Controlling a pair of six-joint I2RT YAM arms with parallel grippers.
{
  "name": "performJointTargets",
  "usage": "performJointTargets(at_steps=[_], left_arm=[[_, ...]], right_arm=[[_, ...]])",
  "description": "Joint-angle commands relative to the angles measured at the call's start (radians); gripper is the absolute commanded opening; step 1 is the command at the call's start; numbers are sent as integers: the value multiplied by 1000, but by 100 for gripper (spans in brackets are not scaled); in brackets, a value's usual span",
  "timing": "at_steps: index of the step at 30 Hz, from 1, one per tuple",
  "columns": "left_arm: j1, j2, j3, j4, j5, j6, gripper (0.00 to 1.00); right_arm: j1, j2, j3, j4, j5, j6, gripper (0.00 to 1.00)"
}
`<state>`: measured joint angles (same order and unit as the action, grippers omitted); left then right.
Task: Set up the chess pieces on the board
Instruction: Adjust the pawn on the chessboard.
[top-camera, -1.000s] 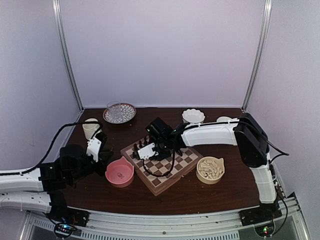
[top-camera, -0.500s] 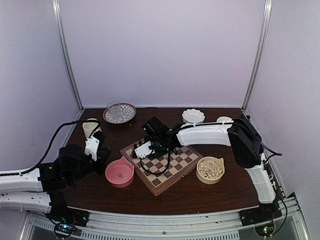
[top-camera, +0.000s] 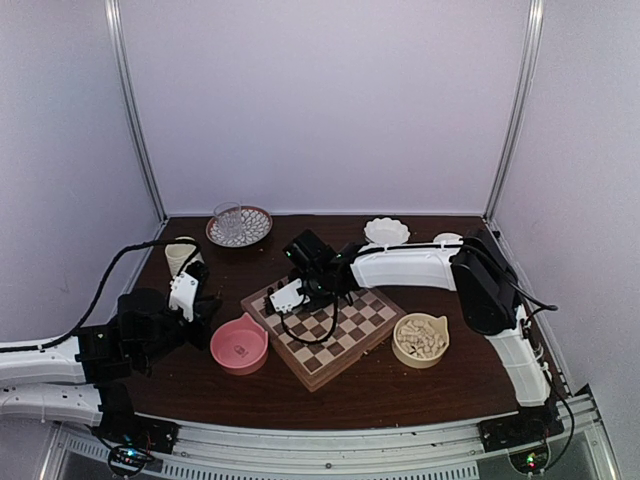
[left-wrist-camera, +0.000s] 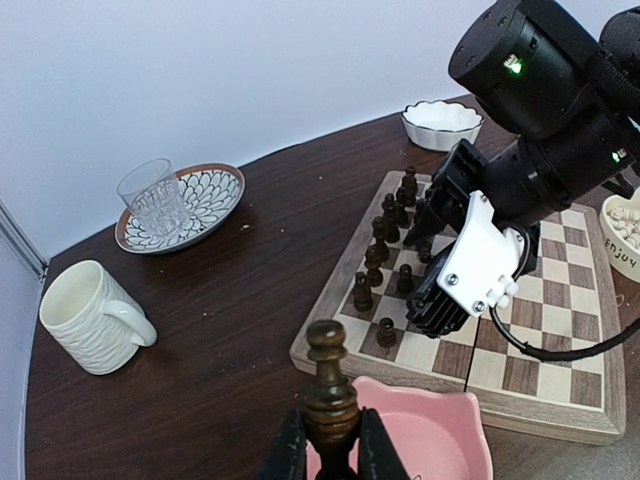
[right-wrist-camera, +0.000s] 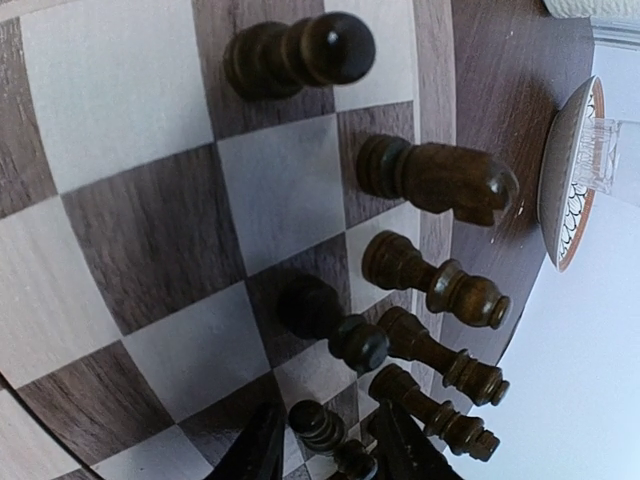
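**Dark ranks filling, one arm at work and one waiting.** Your right gripper reaches down at the far-left edge of the board, where the dark chess pieces already stand crowded in two short ranks. Its jaws are narrow and straddle a small pawn upright on its square. They merely flank it and do not pinch it yet. The board lies mid-table, turned corner-on to the near edge.

Your left gripper hovers off the board's left corner. It is closed tight on the foot of another dark brown piece, held upright above the pink bowl just beside the board. The tan bowl of cream pieces sits near the board's right corner, well apart from both arms.

The step in hand looks like seating that pawn among the dark ranks, with the left arm's piece to follow. The next move calls for the right arm to close on the pawn, carefully, because neighbours crowd both fingers and a sideways drift could topple them. Bring the left piece in only once it clears, since both arms want the same edge. No cream piece shows on the board.
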<state>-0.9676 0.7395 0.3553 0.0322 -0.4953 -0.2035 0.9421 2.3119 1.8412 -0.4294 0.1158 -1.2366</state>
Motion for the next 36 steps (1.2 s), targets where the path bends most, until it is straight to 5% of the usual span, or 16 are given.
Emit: performJointTargets(at_steps=[1,36], left_arm=[[6,-10,20,23,-11,-10,0],[9,-6,23,21,-10,-9,0]], right_arm=[[-11,42,15,-45,25,-22,34],[-8,16,-13,-65,-36,-27,13]])
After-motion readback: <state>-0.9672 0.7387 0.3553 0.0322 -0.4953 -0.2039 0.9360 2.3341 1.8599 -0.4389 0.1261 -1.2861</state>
